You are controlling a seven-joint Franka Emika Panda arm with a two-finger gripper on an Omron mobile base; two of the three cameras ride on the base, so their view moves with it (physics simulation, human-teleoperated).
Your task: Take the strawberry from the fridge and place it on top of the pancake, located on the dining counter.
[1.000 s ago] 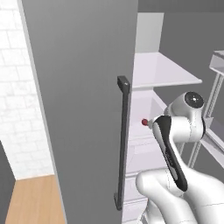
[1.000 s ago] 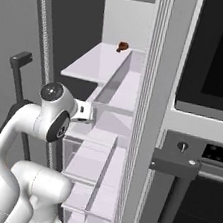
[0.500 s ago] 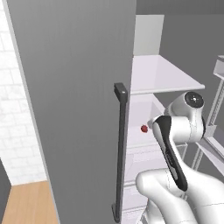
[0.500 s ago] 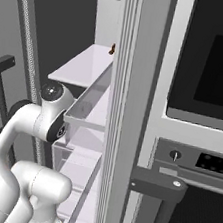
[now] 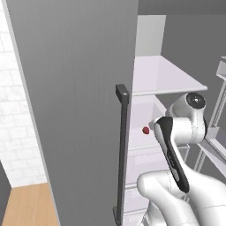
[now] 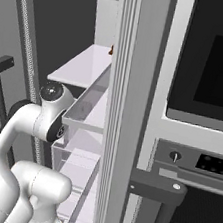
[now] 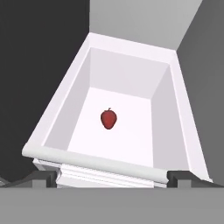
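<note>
Status: early stage. The tall grey fridge (image 5: 84, 88) stands with its doors swung open, its long dark vertical bar handle (image 5: 121, 150) at about 9 o'clock from the arm in the left base view. Retrieval has not occurred: the small red strawberry (image 7: 108, 118) lies untouched on the floor of a white open-topped drawer bin (image 7: 61, 118) inside the fridge, below the white shelf (image 5: 161, 77).

Location of the task item: in the hand view the strawberry sits near the middle of the bin floor, well apart from all four walls. In the left base view it shows as a red dot just at 9 o'clock of the arm's dark-trimmed link.

Orientation: the berry's long axis runs roughly 12 to 6 o'clock in the hand view, with the small stem at 12 and the narrower tip at 6. It appears to lie on its side.

Pincer (image 7: 112, 180): empty, fingers (image 7: 41, 178) spread to full width, poised above the near rim of the bin, apart from the berry.

Outstanding, by judgement: descend into the bin, close on the berry, withdraw, travel to the dining tabletop, and set it on the pancake.
</note>
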